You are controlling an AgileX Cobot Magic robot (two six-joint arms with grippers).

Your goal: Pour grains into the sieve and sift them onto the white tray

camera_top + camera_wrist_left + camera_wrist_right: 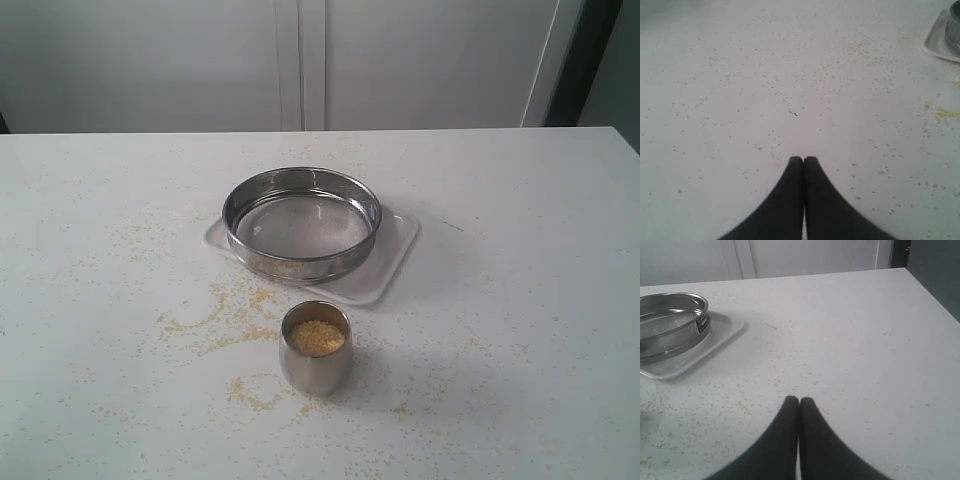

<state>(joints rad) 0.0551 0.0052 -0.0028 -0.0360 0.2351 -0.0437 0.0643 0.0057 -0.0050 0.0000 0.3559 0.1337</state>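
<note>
The sieve [301, 223], a wide shiny steel ring with a mesh bottom, rests on the white tray [392, 268] in the middle of the table. In front of it stands a small steel cup [315, 348] filled with golden-yellow grains [317, 337]. Neither arm shows in the exterior view. My left gripper [803, 159] is shut and empty above bare table, with a corner of the white tray [935, 42] far off. My right gripper [799, 400] is shut and empty too, apart from the sieve [671, 325] and the white tray [720, 332].
Loose grains [232, 315] lie scattered over the white table around the cup and left of the tray. The table's far edge [320, 131] meets a pale wall with panels. A dark gap [935, 275] lies beyond the table's edge in the right wrist view.
</note>
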